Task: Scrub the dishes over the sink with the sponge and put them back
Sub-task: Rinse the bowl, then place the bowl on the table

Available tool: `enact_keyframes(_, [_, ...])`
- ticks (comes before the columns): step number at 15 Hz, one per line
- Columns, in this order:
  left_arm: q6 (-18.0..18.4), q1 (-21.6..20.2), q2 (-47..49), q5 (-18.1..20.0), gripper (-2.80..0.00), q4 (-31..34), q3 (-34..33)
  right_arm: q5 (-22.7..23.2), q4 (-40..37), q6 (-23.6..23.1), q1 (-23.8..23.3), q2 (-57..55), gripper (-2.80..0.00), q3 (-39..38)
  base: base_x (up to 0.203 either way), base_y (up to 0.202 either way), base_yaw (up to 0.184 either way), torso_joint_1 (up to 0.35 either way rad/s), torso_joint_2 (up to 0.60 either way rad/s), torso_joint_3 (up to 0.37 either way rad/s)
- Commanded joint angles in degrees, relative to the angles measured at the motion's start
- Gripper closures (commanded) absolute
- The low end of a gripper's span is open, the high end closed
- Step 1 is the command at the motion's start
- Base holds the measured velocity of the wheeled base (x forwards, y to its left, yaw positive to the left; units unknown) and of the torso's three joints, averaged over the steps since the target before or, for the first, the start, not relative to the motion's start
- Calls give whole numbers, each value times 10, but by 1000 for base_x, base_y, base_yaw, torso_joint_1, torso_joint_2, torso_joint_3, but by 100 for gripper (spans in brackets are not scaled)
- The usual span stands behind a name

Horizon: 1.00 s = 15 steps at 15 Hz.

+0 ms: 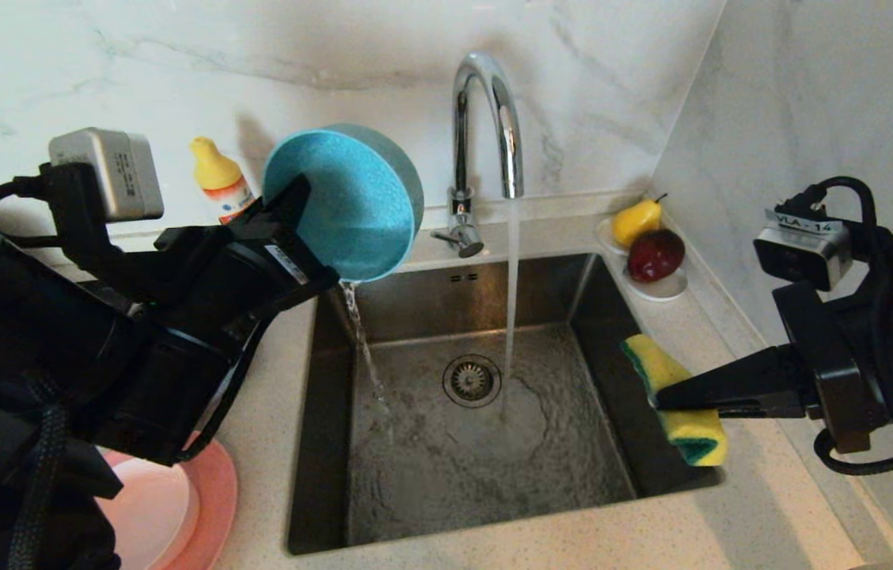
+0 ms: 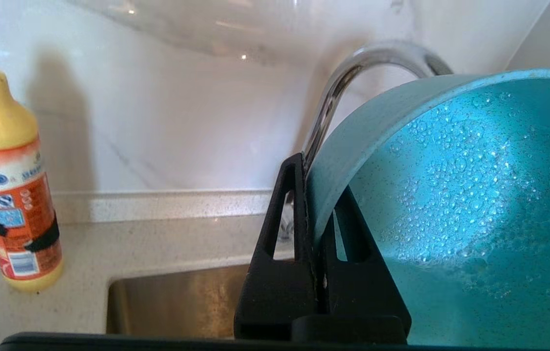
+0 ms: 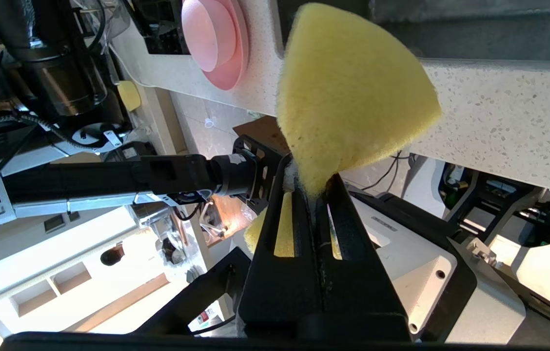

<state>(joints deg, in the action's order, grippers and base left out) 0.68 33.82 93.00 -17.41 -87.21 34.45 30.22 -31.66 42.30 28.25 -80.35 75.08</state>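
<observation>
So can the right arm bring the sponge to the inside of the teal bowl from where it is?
Probably yes. The right gripper holds the sponge over the sink's right edge; the teal bowl, tipped in the left gripper, faces the open basin. Only the faucet's stream lies between.

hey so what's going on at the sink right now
The robot is washing dishes. Its left gripper is clamped on the rim of the teal bowl, holding it tipped over the back left corner of the sink so water pours out of it. The right gripper pinches the yellow sponge over the sink's right edge, away from the bowl. The faucet is running. Two pink dishes sit stacked on the counter at the left.
</observation>
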Motion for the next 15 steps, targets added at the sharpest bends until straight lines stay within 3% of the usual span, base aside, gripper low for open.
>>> enact_keyframes(1, [0, 0, -6, 0, 0, -5, -3, 2, -2, 1, 0, -2, 0, 3, 0, 0, 0, 0, 0, 0])
enact_keyframes(7, [-3, -1, 8, 1, 0, -4, -12, 2, -2, 2, 0, 9, 0, 4, 0, 0, 0, 0, 0, 0])
enact_keyframes(9, [-8, -4, 17, -2, 0, 46, -7, 2, -5, 2, 0, 17, 0, 6, 0, 0, 0, 0, 0, 0])
enact_keyframes(12, [-23, -29, 14, -4, 0, 213, 4, 1, -6, 2, -1, 31, 0, 1, 0, 0, 0, 0, 0, 0])
enact_keyframes(15, [-89, -53, -30, -7, 0, 469, 71, 1, -7, 1, -1, 39, 0, 1, 0, 0, 0, 0, 0, 0])
